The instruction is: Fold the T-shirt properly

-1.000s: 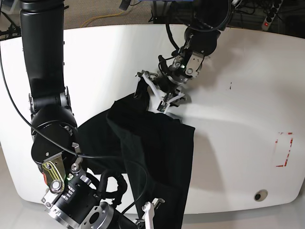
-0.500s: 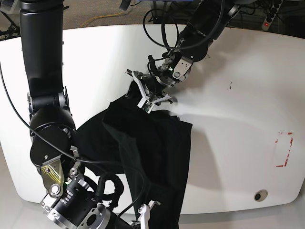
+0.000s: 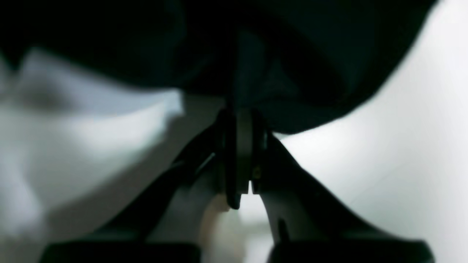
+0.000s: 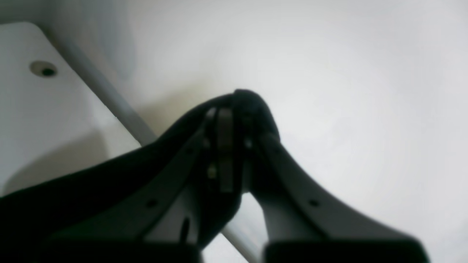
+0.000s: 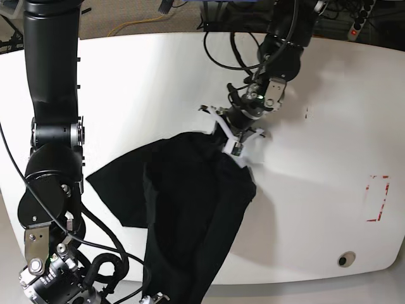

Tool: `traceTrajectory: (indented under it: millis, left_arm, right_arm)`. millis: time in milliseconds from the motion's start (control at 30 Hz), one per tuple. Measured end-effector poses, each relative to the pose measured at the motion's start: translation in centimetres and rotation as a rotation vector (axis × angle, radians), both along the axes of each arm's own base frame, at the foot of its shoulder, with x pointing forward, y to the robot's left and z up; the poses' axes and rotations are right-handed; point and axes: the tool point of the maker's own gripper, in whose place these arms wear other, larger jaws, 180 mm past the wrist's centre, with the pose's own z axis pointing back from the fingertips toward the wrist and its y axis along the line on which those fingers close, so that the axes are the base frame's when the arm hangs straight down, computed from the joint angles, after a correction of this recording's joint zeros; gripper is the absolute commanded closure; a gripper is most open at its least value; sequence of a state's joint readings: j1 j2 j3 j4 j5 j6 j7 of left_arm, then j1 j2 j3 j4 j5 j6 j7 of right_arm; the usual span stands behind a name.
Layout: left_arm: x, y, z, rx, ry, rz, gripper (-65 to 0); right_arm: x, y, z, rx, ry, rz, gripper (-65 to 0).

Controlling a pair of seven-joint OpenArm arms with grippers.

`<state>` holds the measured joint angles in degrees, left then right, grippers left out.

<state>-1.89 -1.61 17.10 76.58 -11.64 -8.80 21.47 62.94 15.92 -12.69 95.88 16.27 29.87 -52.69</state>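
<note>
A: Where is the shirt (image 5: 190,215)?

B: On the white table (image 5: 329,145), left of its middle in the base view. The black cloth runs from a high corner near the centre down to the near edge, where it hangs over and out of view. A flap spreads out to the left.

A: Any print showing?

B: No, only plain black from every view.

A: And the left gripper (image 5: 235,140)?

B: It sits at the top corner of the shirt, its white fingers (image 5: 223,128) pointing down and left onto the cloth. In the left wrist view the left gripper (image 3: 239,120) has its jaws pressed together, with dark cloth (image 3: 256,65) bunched right at the tips. It is clamped on the shirt.

A: The cloth under it, is it lifted?

B: It seems pulled up toward that corner, with folds running away from it, but I cannot tell how far off the table it is.

A: The right gripper?

B: In the base view the right arm (image 5: 54,126) comes down the left side, and the gripper end is cut off at the bottom edge. The right wrist view shows the right gripper (image 4: 234,109) clenched too, black cloth (image 4: 73,193) wrapped over the tips and trailing off to the lower left. It is out past the table's edge (image 4: 109,98), with the floor (image 4: 329,73) behind.

A: So each holds a different part?

B: Yes, well apart from each other.
</note>
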Motion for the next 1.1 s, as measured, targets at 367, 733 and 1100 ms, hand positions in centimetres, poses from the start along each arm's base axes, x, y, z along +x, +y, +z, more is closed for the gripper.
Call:
traceTrajectory:
  millis: [367,733,1100]
  left_arm:
    - [2.5,8.3,10.8,0.109,-0.223,0.114,0.0]
    - [4.5,17.2,21.7,0.258,-0.483,0.247,0.0]
    - [7.0,23.9,32.3,0.354,-0.671,0.404,-1.7]
  right_arm:
    - [1.3,-1.0,2.4,0.033,-0.007,-0.024,0.0]
    - [4.1,-3.6,3.3,0.078,0.045,-0.079,0.0]
    - [6.2,-5.2,0.1,0.097,0.153,-0.118,0.0]
